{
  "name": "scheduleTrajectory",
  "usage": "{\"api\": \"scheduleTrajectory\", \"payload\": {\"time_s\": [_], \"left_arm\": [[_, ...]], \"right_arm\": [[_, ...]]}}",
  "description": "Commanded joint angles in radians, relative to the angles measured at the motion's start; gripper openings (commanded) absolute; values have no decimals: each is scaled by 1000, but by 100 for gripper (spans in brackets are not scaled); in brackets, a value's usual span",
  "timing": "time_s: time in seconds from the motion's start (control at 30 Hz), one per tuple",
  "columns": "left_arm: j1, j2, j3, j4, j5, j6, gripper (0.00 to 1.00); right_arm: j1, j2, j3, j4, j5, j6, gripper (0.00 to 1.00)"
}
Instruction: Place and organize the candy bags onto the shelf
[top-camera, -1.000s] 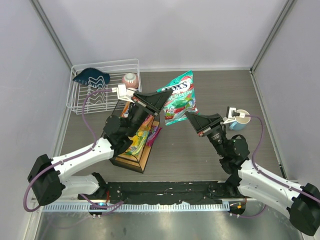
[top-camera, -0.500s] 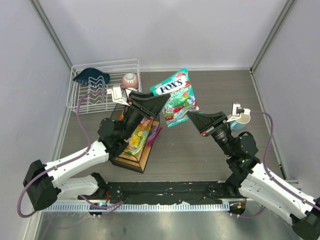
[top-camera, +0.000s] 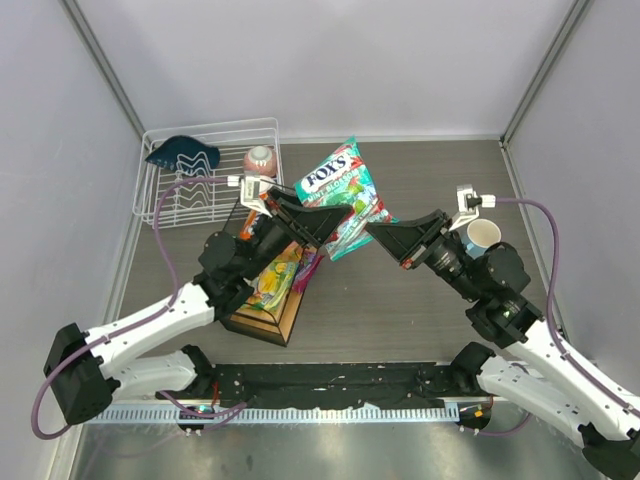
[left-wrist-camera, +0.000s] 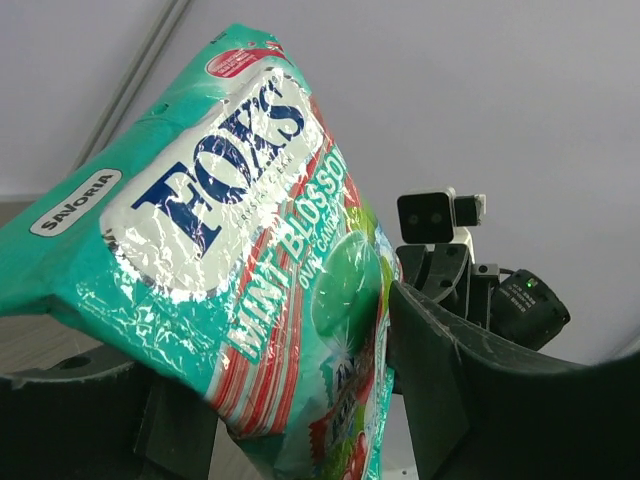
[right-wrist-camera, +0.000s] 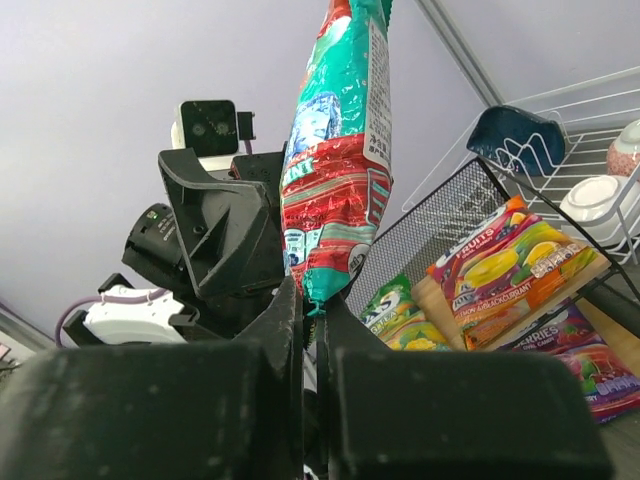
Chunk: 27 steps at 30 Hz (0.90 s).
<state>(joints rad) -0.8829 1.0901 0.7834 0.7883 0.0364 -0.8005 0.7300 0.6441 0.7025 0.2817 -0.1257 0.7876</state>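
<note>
The teal candy bag (top-camera: 338, 190) hangs in the air between both arms, above the table and right of the shelf (top-camera: 262, 312). My right gripper (top-camera: 374, 231) is shut on its bottom seam (right-wrist-camera: 318, 292). My left gripper (top-camera: 322, 218) is open, its fingers (left-wrist-camera: 470, 370) standing on either side of the teal bag (left-wrist-camera: 230, 230) without clamping it. On the shelf lie the orange-red bag (right-wrist-camera: 510, 262), the yellow-green bag (right-wrist-camera: 398, 312) and the purple bag (right-wrist-camera: 585, 368). The left arm hides part of the shelf in the top view.
A white wire dish rack (top-camera: 200, 190) stands at the back left with a dark blue item (top-camera: 182, 152) and a small brown-and-white bowl (top-camera: 260, 158) in it. A light blue cup (top-camera: 483, 237) sits right of my right wrist.
My left gripper has opened and let go of the teal bag. My right gripper has shut on the bag's lower seam, and the bag has shifted a little to the left.
</note>
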Motion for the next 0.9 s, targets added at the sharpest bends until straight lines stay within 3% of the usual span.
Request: {"api": "scheduleTrajectory", "payload": {"time_s": [0.0,0.63,0.73,0.77,0.87], "left_arm": [[-7,-50,31,-15,63,50,67],[15,-99,36,-6,106,41,68],[16,-96,40,-6,128,41,48],[15,-98,42,-8,134,41,29],[18,-98,47,-20,135,40,9]], "right_arm": [[0,-1,78,-100,-83,-47,1],[2,-80,126,-346,-74,-136,1],[2,-80,135,-363,-71,-143,1],[2,-80,140,-368,-65,-146,1],[2,-81,144,-377,-55,-149,1]]}}
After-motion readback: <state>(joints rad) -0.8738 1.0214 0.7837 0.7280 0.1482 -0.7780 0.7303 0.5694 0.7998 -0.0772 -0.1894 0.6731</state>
